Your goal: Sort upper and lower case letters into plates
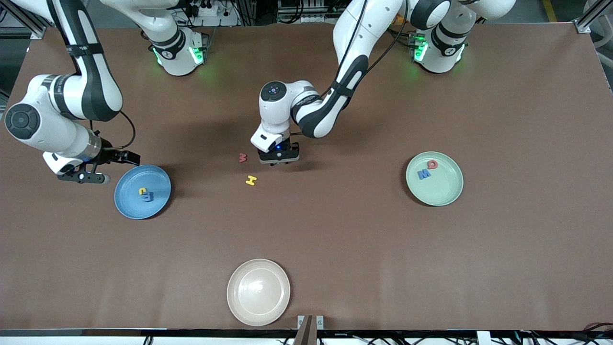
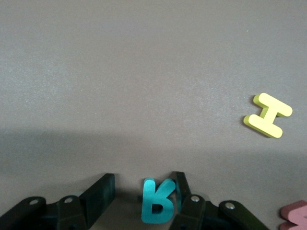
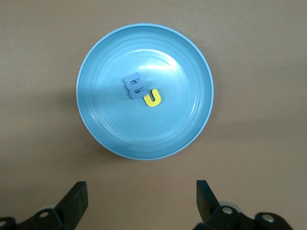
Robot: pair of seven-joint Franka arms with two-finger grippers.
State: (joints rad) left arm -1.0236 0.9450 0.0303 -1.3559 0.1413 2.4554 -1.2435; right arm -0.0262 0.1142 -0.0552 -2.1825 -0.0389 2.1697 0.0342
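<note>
My left gripper (image 1: 279, 157) is down at the table's middle, open around a teal letter (image 2: 157, 201); one finger (image 2: 181, 189) touches it and the other stands apart. A yellow H (image 1: 251, 180) (image 2: 268, 115) and a red letter (image 1: 243, 157) (image 2: 295, 218) lie on the table beside it. My right gripper (image 1: 115, 167) (image 3: 141, 201) is open and empty beside the sky blue plate (image 1: 160, 177) (image 3: 187, 67), which holds a blue letter (image 3: 134, 86) and a yellow one (image 3: 153, 98). The mint green plate (image 1: 450, 191) holds a blue M (image 1: 424, 174) and a red O (image 1: 433, 164).
A cream-white plate (image 1: 258, 292) sits near the table edge closest to the front camera. The brown table top (image 1: 345, 239) has loose letters on it between the plates.
</note>
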